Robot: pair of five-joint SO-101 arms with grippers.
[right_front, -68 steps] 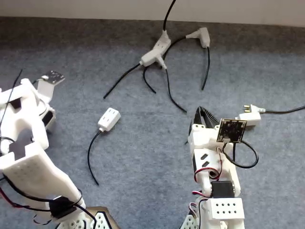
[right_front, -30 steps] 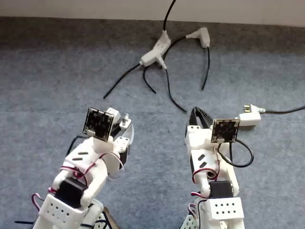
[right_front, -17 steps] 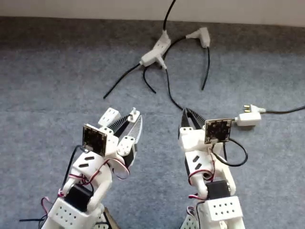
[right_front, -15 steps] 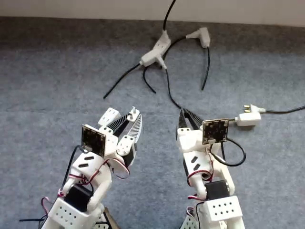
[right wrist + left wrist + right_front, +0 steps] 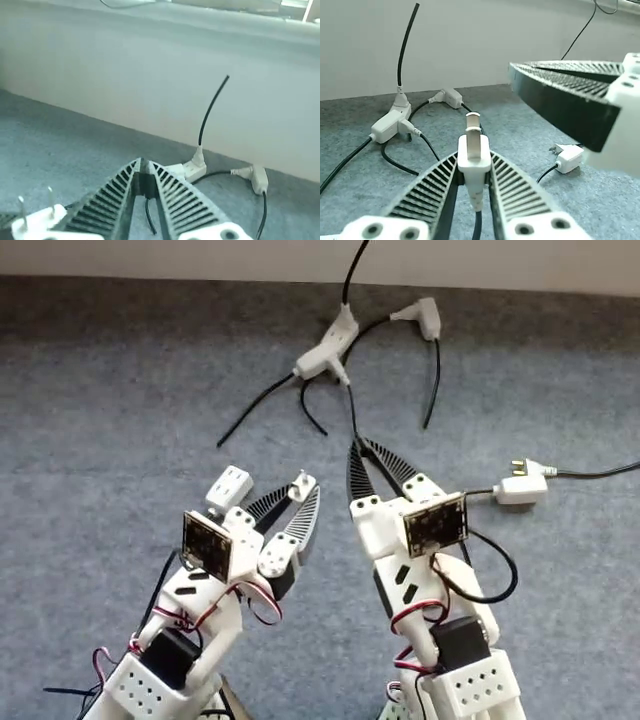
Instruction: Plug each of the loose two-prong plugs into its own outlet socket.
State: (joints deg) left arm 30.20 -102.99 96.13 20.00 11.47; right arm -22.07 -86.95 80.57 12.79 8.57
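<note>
My left gripper (image 5: pixel 300 492) (image 5: pixel 474 167) is shut on a white two-prong plug (image 5: pixel 306 481) (image 5: pixel 474 150), its prongs pointing away from the wrist. A white outlet socket (image 5: pixel 228 487) on a black cord lies just left of it. My right gripper (image 5: pixel 357 448) (image 5: pixel 145 170) stands close beside the left one, its fingers pressed together on nothing. A loose white plug (image 5: pixel 521 485) (image 5: pixel 568 157) lies to the right. A white outlet block (image 5: pixel 325 350) (image 5: pixel 390 125) (image 5: pixel 187 170) lies at the back with another plug (image 5: pixel 420 315) (image 5: pixel 257 175) near it.
Black cords (image 5: pixel 350 410) trail over the grey carpet between the back outlet block and the grippers. A pale wall (image 5: pixel 150 75) borders the far side. The right gripper's ribbed finger (image 5: pixel 570 95) hangs close in the left wrist view.
The left arm swung in from the far left to the middle, carrying the plug. The right gripper shifted left and farther toward the back, staying shut.
</note>
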